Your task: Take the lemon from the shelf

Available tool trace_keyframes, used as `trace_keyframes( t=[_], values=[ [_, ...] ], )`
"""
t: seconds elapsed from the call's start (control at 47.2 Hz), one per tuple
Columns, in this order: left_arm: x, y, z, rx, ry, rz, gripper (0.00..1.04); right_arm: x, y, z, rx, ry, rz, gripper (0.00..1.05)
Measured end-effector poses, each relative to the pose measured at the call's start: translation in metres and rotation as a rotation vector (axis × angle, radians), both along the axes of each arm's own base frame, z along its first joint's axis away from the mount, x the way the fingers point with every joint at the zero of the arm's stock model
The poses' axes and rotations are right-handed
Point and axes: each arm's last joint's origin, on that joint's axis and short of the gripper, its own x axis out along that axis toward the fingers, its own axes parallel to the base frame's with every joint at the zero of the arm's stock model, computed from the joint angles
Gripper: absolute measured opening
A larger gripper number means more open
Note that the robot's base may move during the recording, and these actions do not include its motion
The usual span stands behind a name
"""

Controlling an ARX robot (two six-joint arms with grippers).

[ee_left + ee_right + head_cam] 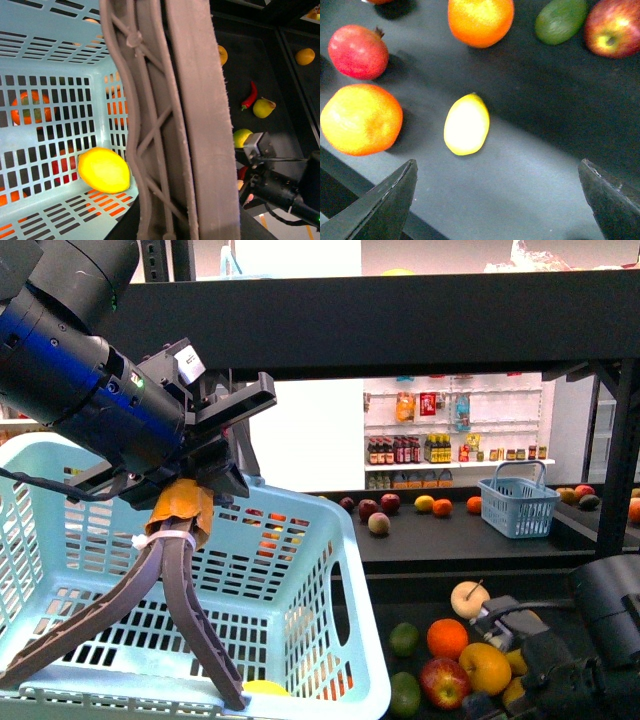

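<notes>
Pale-yellow lemon (466,125) on the shelf (535,150) lies at 11 o'clock between the right gripper's (497,162) released fingers (390,205), long axis 1-to-7.

Black tiered shelf (420,325). Middle tray: dark red fruits (368,508) and a blue basket (518,502), well apart. Lower tray: pale apple (470,597), orange (447,637), lime (404,638) and red apple (445,681), clustered. Right wrist view: lemon (466,124) lies on the dark tray, near a pomegranate (358,51) and not touching it.
</notes>
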Motion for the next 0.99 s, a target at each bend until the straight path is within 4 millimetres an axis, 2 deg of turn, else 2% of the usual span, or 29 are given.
trace_keyframes(
  t=[0.339,0.423,0.825,0.995],
  values=[
    [0.0,0.0,0.0,0.002,-0.001,0.001,0.16,0.011,0.031,-0.035,-0.051,0.049,0.033,0.97],
    [0.0,0.0,0.0,0.001,0.0,0.0,0.16,0.011,0.038,-0.049,-0.072,0.068,0.045,0.97],
    [0.0,0.0,0.0,0.002,-0.001,0.001,0.16,0.011,0.056,-0.098,-0.112,0.122,0.077,0.97],
    [0.0,0.0,0.0,0.002,0.0,0.001,0.16,0.019,0.064,-0.108,-0.126,0.119,0.086,0.97]
  ],
)
